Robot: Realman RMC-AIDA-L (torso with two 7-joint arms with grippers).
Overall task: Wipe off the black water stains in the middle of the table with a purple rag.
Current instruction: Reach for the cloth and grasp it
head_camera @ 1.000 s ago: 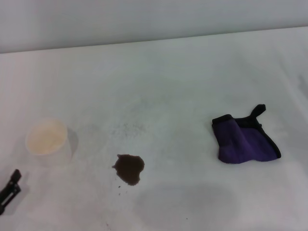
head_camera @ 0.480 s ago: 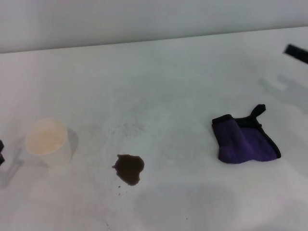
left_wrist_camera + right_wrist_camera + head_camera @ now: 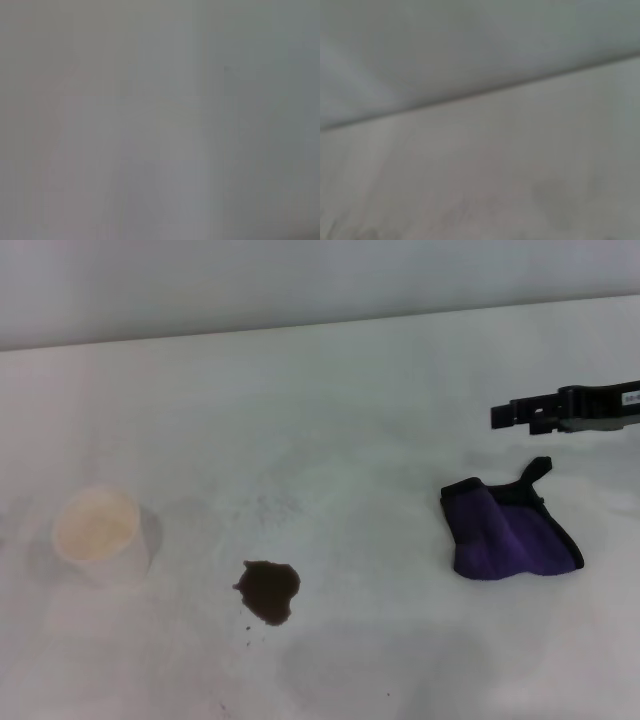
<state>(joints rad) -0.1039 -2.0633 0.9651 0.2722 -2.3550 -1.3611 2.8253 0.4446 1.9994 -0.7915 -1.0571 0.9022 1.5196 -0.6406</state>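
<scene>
The black water stains are a small dark blot with a few specks on the white table, left of centre near the front. The purple rag lies folded flat on the right, its black loop tab pointing to the back. My right gripper reaches in from the right edge, above and behind the rag and apart from it. My left gripper is out of view. The left wrist view shows only plain grey. The right wrist view shows bare tabletop and the wall behind it.
A white paper cup stands at the left, left of the stain. The table's far edge meets a plain wall at the back.
My left gripper has pulled out of view at the lower left. My right gripper has come in from the right edge and moved left, toward the rag's far side.
</scene>
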